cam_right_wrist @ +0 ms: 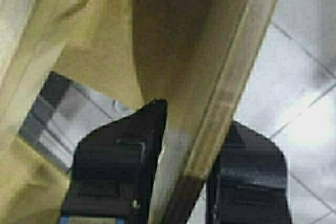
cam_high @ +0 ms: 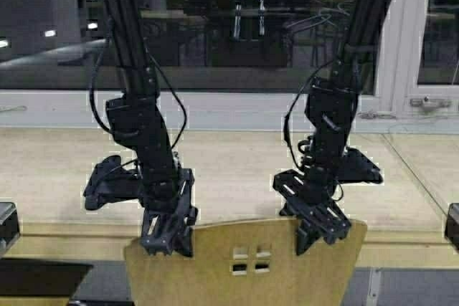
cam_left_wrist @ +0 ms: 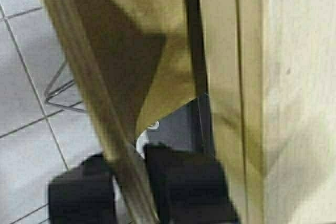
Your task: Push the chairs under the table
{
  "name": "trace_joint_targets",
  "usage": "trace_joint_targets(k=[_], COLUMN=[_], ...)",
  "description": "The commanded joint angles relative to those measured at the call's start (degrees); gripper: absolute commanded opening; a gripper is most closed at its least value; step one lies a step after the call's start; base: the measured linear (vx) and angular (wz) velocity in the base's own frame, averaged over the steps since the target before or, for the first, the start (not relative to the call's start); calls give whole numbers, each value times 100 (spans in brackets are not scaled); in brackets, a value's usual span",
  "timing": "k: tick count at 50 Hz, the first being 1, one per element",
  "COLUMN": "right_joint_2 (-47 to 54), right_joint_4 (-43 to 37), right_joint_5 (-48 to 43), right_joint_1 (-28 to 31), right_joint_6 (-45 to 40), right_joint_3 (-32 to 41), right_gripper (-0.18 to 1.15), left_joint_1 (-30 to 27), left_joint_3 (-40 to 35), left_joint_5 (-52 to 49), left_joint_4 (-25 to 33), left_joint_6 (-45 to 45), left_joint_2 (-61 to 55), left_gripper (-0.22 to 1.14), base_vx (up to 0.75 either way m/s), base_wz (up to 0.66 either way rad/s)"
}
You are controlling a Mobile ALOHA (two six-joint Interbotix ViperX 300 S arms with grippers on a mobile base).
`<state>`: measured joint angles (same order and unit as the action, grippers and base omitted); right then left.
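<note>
Chair (cam_high: pixel 247 266) sits dead centre at the near edge, its curved back with the four little cutouts just short of the pale wood surface (cam_high: pixel 237 170), so its seat is already tucked under. Both grippers are on the top rim of the back: left gripper (cam_high: pixel 168 238) at the left corner, right gripper (cam_high: pixel 315 231) toward the right. Wrist views show each pair of jaws narrowed on either side of the plywood edge, pinching it. My take: open both grippers before lifting away, or the chair will likely twist and a wire leg (cam_left_wrist: pixel 60 90) may snag on the floor.
</note>
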<state>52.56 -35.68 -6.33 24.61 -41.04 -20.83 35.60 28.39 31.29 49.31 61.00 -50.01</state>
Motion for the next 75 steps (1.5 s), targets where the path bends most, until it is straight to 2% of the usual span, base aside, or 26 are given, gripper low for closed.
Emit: trace_joint_targets(k=[1,6,16,20,23,37,67,75], right_joint_2=[-246,-246,-316,-352,-378,-668,-2795,-3340], right_joint_4=[141,149,141,123,114,35,-70,-53], right_joint_5=[-105,-44,9,53,79,167,176,220], right_joint_1=[-44,-44,-44,-44,-53,-70,-308,-308], right_joint_6=[598,606,606,598,492,343,571,589], right_joint_3=[-149,-176,-264,-264,-272,-316,-1011,-1187], right_gripper=[15,25,70,81,81,81,81,81], left_joint_1=[-378,-334,-299,-299,-299,-299,-246,-246], left_joint_3=[26,105,141,105,70,88,598,809], left_joint_5=[369,369,369,369,352,-70,-105,-105], left_joint_4=[-158,-176,-167,-167,-176,-176,-176,-343], left_joint_6=[-448,-448,-448,-431,-422,-404,-466,-466], left_joint_2=[475,501,536,571,589,870,2382,2900], left_gripper=[30,42,76,86,90,90,89,90], base_vx=[8,6,1,-1,-1,-2,-1,-1], base_wz=[1,1,0,1,3,0,-1,-1])
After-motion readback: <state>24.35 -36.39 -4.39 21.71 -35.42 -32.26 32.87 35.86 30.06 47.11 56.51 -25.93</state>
